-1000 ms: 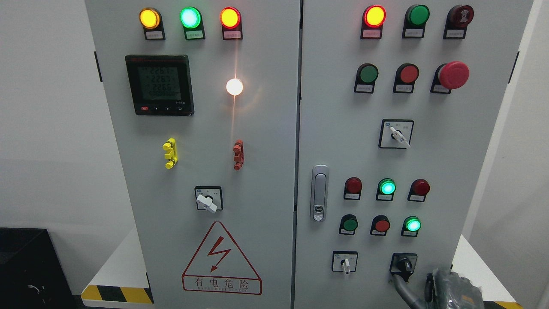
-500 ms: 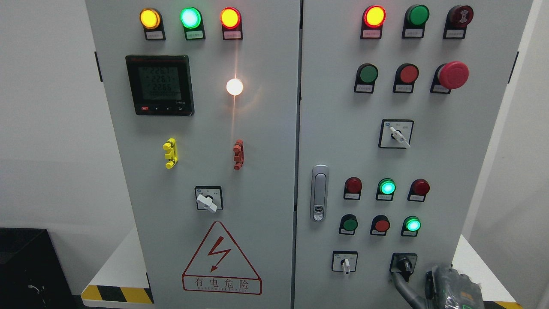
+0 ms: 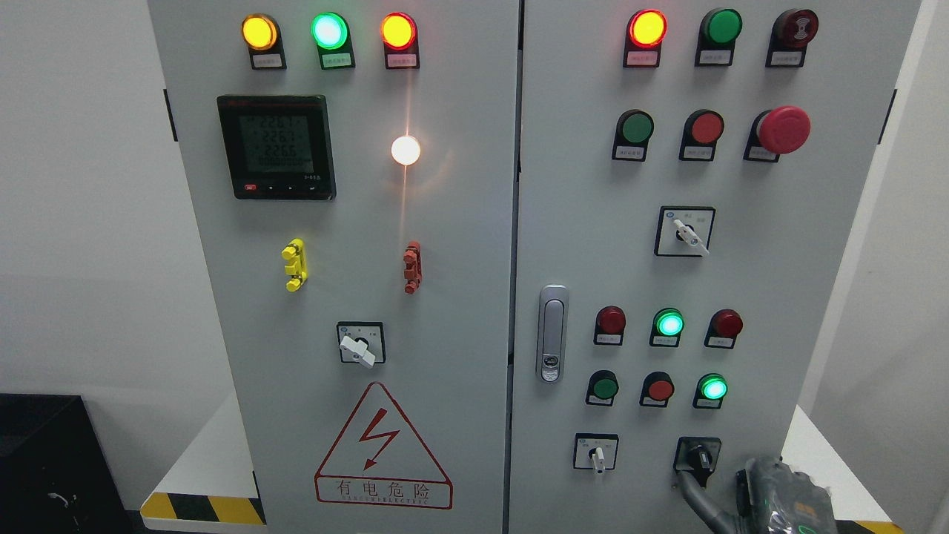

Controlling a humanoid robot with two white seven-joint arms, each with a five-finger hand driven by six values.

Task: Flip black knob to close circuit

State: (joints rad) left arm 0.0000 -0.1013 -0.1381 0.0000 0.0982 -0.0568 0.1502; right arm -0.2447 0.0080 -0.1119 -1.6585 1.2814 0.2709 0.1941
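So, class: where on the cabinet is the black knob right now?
Head view: the black knob sits at the right door's bottom right, right of a white switch, below a lit green lamp.

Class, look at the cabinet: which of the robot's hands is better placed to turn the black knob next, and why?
Right. The right hand sits at the lower right, just beside the black knob; no left hand is visible.

head view | faces cabinet front-on, slightly downward | close range | single view

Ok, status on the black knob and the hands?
Right hand low right, one finger reaching up to the black knob. Left hand out of view. Nothing blocking.
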